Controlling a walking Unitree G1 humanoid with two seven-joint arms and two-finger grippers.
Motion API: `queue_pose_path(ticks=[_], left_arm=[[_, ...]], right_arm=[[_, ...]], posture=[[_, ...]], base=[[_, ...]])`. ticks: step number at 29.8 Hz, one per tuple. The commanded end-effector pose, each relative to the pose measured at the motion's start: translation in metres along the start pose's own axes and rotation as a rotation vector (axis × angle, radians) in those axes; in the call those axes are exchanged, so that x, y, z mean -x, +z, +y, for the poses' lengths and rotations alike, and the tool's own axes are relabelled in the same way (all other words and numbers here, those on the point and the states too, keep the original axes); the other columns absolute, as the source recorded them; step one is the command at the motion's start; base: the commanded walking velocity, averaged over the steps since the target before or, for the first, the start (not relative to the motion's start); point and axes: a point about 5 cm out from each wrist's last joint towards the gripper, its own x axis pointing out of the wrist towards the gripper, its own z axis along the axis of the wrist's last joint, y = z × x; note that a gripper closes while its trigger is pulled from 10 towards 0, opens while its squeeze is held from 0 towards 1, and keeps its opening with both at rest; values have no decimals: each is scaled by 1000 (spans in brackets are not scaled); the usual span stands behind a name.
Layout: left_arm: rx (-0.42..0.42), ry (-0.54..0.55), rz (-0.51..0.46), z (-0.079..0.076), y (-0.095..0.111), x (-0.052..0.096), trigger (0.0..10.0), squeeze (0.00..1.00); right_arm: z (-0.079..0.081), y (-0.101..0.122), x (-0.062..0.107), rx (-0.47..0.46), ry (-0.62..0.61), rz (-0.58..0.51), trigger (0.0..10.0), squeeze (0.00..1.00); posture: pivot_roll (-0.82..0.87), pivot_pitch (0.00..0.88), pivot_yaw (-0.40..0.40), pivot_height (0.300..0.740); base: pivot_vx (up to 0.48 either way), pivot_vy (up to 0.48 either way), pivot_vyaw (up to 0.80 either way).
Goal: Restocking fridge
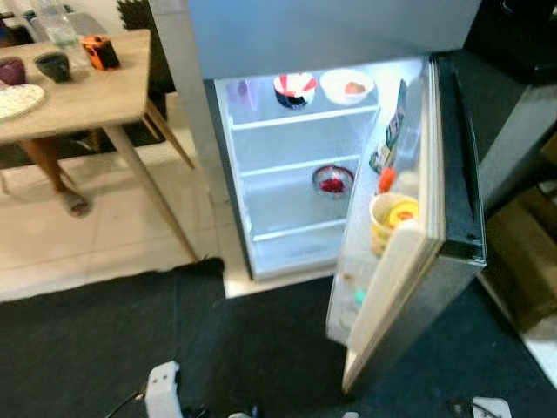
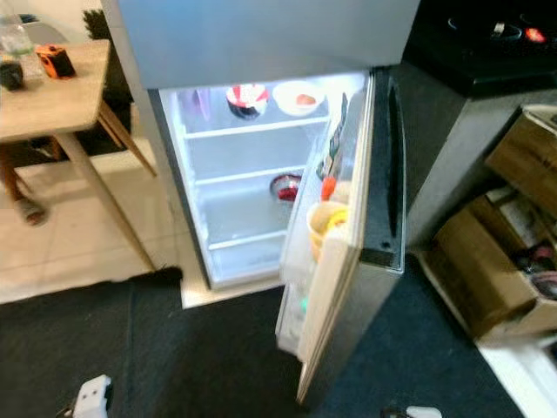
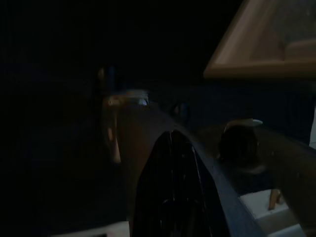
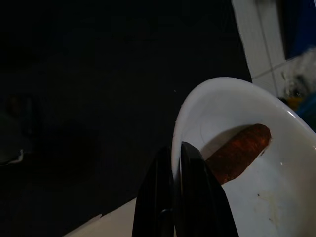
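The fridge (image 1: 287, 139) stands open and lit, its door (image 1: 461, 174) swung out to the right. On its top shelf are a red-and-white bowl (image 1: 295, 88) and a white bowl (image 1: 346, 85). A glass bowl of red food (image 1: 333, 180) sits lower down. The door racks hold a yellow cup (image 1: 392, 219) and bottles. In the right wrist view my right gripper (image 4: 177, 153) is shut on the rim of a white bowl (image 4: 276, 197) holding a sausage (image 4: 239, 152). The left wrist view is very dark, and there my left gripper (image 3: 170, 143) hangs low with its fingers together.
A wooden table (image 1: 87, 91) at the left carries a dark cup (image 1: 54, 65) and an orange object (image 1: 100, 52). A person's sandalled foot (image 1: 74, 202) rests under it. Cardboard boxes (image 2: 513, 252) and a dark counter (image 2: 487, 43) stand right of the door. Dark carpet (image 1: 130, 340) lies underfoot.
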Motion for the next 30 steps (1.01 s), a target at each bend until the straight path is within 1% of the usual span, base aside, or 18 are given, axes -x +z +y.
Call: queue_pose_path(ticks=[1, 5, 9, 12, 15, 23, 25, 26, 27, 29, 30], left_arm=[[-9, 7, 2, 0, 0, 0, 10000, 0], [-10, -2, -14, 1, 1, 1, 10000, 0], [-36, -17, 5, 1, 0, 1, 10000, 0], [-32, 36, -10, 5, 1, 2, 10000, 0], [-13, 51, -13, 6, 1, 2, 10000, 0], [-20, 33, -16, 2, 1, 1, 10000, 0], [-21, 23, -41, -1, 6, -1, 10000, 0], [-16, 7, -78, -5, 16, -4, 10000, 0], [-16, 7, -78, -5, 16, -4, 10000, 0], [-12, -37, -164, -16, 40, -10, 10000, 0], [-17, -46, -178, -19, 45, -11, 10000, 0]], right_arm=[[0, -10, 3, 12, 2, 30, 10000, 0], [0, -9, 3, 17, 6, 29, 10000, 0], [1, -10, 3, 22, 10, 29, 10000, 0], [1, -9, 3, 27, 14, 28, 10000, 0], [2, -9, 3, 31, 19, 27, 10000, 0], [2, -9, 3, 40, 24, 26, 10000, 0], [2, -8, 2, 41, 24, 24, 10000, 0], [2, -8, 2, 39, 25, 23, 10000, 0], [2, -8, 2, 39, 25, 23, 10000, 0], [2, -8, 2, 18, 31, 29, 10000, 0], [2, -8, 2, 6, 35, 33, 10000, 0]], posture=[[-107, 155, 3, 740], [-107, 155, 3, 740], [-107, 155, 3, 740], [-107, 155, 2, 740], [-108, 155, 3, 740], [-110, 151, 0, 740], [-110, 151, 0, 740], [-110, 150, 0, 740], [-110, 150, 0, 740], [-106, 150, 0, 740], [-106, 150, 0, 740]], base=[[0, 0, 0], [0, 0, 0], [0, -395, 0], [0, -429, 0], [0, 0, 0], [0, 0, 0], [0, 0, 0], [0, 0, 0], [0, 0, 0], [0, 0, -400], [0, 0, -800]])
